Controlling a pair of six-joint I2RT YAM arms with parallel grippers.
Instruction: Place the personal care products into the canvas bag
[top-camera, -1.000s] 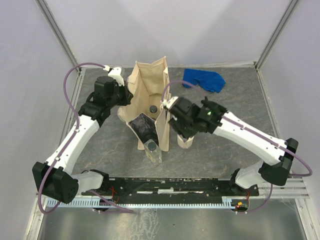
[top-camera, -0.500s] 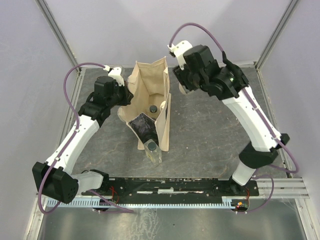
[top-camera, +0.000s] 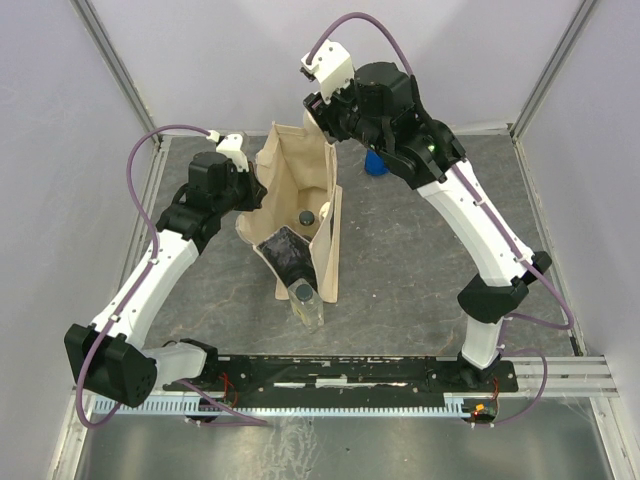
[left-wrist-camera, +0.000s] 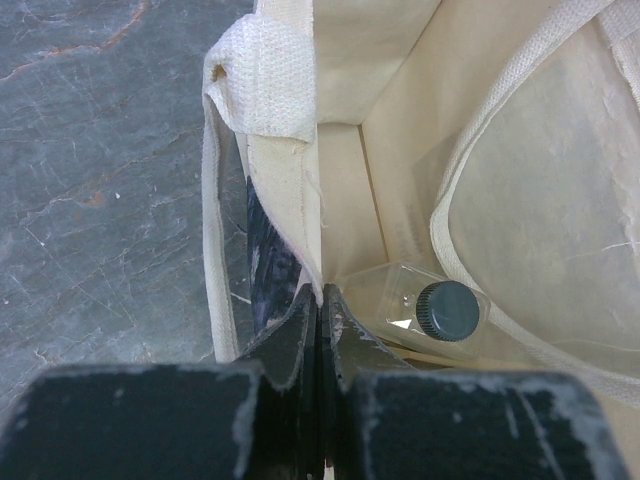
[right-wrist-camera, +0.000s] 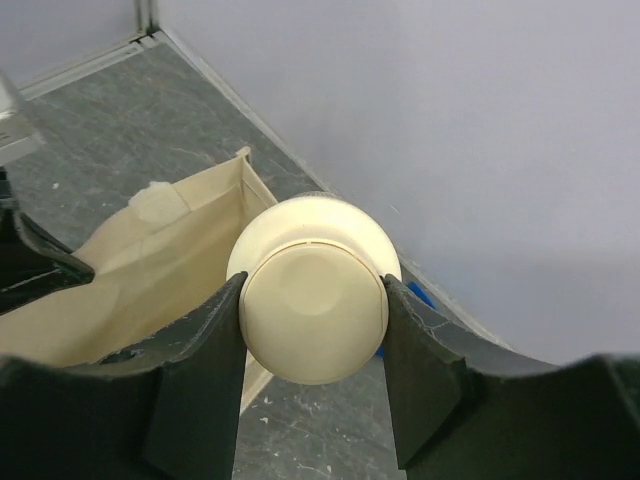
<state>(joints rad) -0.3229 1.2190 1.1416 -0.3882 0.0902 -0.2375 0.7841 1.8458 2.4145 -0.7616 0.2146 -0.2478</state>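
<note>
— Which step is the robot on?
— The carry. The right claw (right-wrist-camera: 314, 300) is closed partway, its two fingers pressed against either side of the cream bottle (right-wrist-camera: 312, 250), whose round cap faces the wrist camera. Seen from above, it hangs high by the far rim of the bag (top-camera: 295, 170), not yet over the middle of the mouth.
— And the other arm?
— The left claw (left-wrist-camera: 320, 300) is pinched flat on the bag's left wall at the rim, propping the mouth open. One clear bottle (left-wrist-camera: 447, 310) with a dark cap already lies at the bottom inside.
— What does the next move call for?
— Probably bringing the bottle over the opening, lowering it between the walls, then spreading the fingers (the cloth is limp, so the left pinch likely has to hold meanwhile). A second clear bottle (top-camera: 308, 305) lies at the near foot of the bag by the black patch (top-camera: 285, 255). Whether it is tucked inside cannot be told.
— Any writing?
— None legible. The cream cap is blank, the patch shows nothing readable, and faint marks on the bag's inner wall are too small to read. A blue cloth (top-camera: 375, 163) peeks out behind the right arm.
</note>
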